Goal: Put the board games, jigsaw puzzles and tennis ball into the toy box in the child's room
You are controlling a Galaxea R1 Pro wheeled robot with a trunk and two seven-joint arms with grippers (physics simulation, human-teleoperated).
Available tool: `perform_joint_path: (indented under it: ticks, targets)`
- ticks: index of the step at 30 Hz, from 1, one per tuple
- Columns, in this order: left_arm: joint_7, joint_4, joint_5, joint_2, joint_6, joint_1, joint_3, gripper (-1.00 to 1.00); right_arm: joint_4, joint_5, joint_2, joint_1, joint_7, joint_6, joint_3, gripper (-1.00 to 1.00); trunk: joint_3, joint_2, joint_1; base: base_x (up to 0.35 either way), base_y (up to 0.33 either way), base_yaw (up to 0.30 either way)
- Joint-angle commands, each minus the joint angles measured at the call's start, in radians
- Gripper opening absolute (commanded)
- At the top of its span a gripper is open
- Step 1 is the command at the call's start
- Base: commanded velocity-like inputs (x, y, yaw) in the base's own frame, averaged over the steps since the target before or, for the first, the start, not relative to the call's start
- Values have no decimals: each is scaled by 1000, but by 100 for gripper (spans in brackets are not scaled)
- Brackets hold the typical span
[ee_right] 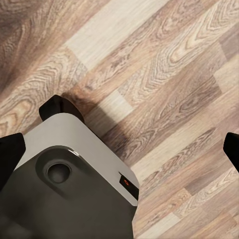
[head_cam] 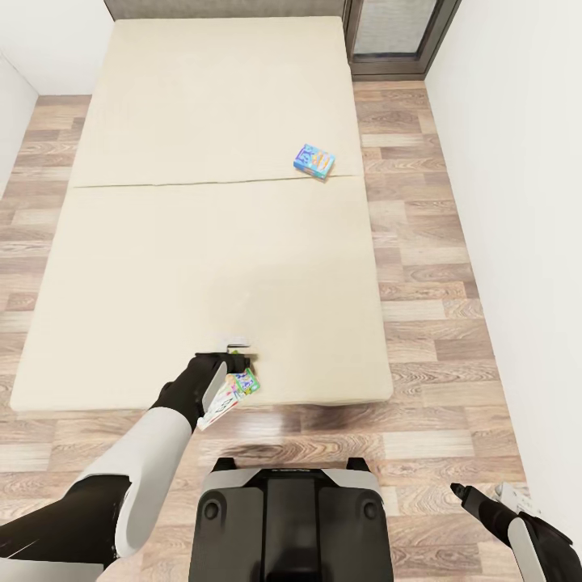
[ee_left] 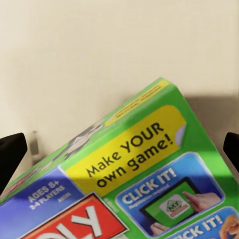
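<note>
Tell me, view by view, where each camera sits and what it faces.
Head view: high on the robot, looking down at the cream bed, both arms and base showing.
Left wrist view: on the left arm, facing the green board game box; dark fingers at the edges.
Right wrist view: facing wood floor and base.
Head and left wrist views share the box.

from the head we look steeply down and forward over the bed [head_cam: 202, 202] and the wood floor [head_cam: 453, 323], our own base [head_cam: 291, 517] at the near edge. our left wrist camera sits very close above a green board game box [ee_left: 149, 169] against the bed's cream surface [ee_left: 99, 50], shared with the head view. our right wrist camera faces down at floor [ee_right: 174, 74] and base [ee_right: 64, 184].
</note>
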Motion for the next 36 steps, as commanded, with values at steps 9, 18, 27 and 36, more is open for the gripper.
perform_joint_path:
  ticks: [9,18,27,36]
  targets:
    - [0,59,3,-1,7,0,7,100,-1,-2,0,0,3,6,-2,100,-1,-1,1,-15,0,0]
    - [0,59,3,-1,7,0,7,100,-1,-2,0,0,3,6,-2,100,-1,-1,1,-16,0,0]
    - [0,58,3,0,7,0,11,100,-1,-2,1,0,3,6,-2,100,-1,-1,1,-1,0,0]
    - [1,-26,9,2,17,0,15,100,-1,-2,1,0,3,6,-2,100,-1,-1,1,0,0,0]
